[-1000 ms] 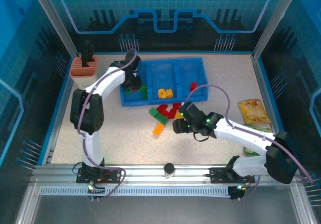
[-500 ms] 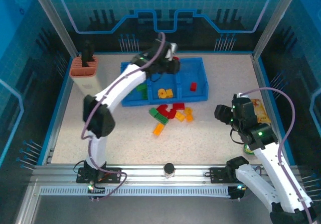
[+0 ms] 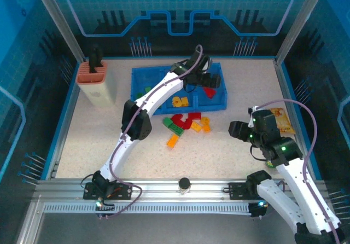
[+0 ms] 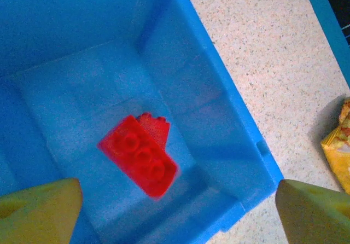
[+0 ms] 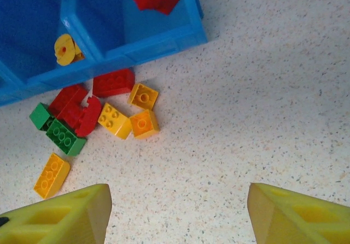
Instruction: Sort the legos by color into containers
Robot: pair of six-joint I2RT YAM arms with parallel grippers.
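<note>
The blue tray [image 3: 216, 106] has three containers side by side. My left gripper [image 3: 210, 81] hangs open over the right one, and one red lego lies on its floor below the spread fingers [image 4: 38, 208], with another, just let go, dropping onto it. Yellow legos [image 3: 178, 101] sit in the middle container. A loose pile of red, green and yellow legos [image 3: 186, 122] lies on the table in front of the tray, with one orange brick [image 3: 173, 140] nearer. My right gripper [image 3: 236, 129] is open and empty, held above bare table to the right of the pile [image 5: 117, 118].
A yellow snack packet [image 3: 279, 121] lies at the right, close behind my right arm. An orange-and-cream holder [image 3: 92, 74] with black tools stands at the back left. A black knob [image 3: 185, 184] sits on the front rail. Bare table lies between the pile and the right gripper.
My left arm swung right from the tray's left container to its right one and its gripper opened. My right arm drew back from the pile to the right.
</note>
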